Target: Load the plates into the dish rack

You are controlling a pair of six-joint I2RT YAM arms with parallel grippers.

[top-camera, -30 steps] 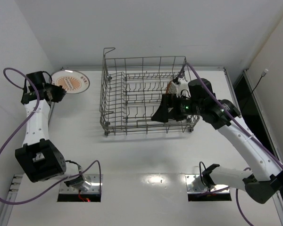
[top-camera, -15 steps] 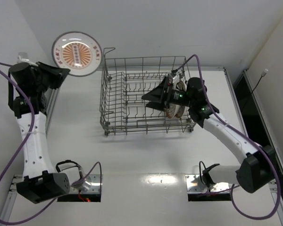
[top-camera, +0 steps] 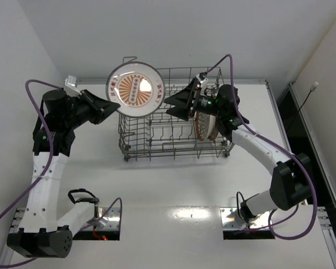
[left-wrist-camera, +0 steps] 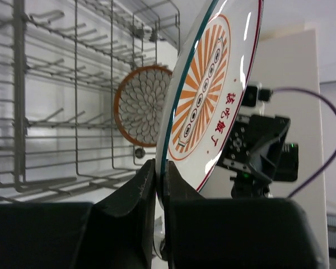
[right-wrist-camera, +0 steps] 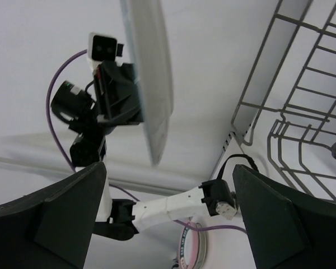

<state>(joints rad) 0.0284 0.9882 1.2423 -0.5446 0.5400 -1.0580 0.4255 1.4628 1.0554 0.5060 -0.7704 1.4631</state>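
My left gripper [top-camera: 103,106] is shut on the rim of the white plate with the orange sunburst centre [top-camera: 135,89], held upright in the air over the left end of the grey wire dish rack [top-camera: 135,147]. In the left wrist view the plate [left-wrist-camera: 213,95] rises from between my fingers [left-wrist-camera: 148,185]. A brown-rimmed petal plate [top-camera: 204,124] stands on edge in the rack's right end; it also shows in the left wrist view [left-wrist-camera: 141,105]. My right gripper [top-camera: 176,105] is open and empty above the rack, just right of the held plate, which shows edge-on in the right wrist view [right-wrist-camera: 150,84].
The rack's tall wire walls [left-wrist-camera: 22,101] and upright tines surround the standing plate. The rack's corner shows in the right wrist view [right-wrist-camera: 302,95]. White walls close in the table at the back and left.
My left arm has lifted the sunburst plate off the table's far left and carried it right, over the rack. My right gripper has risen out of the rack, leaving a petal plate standing there.
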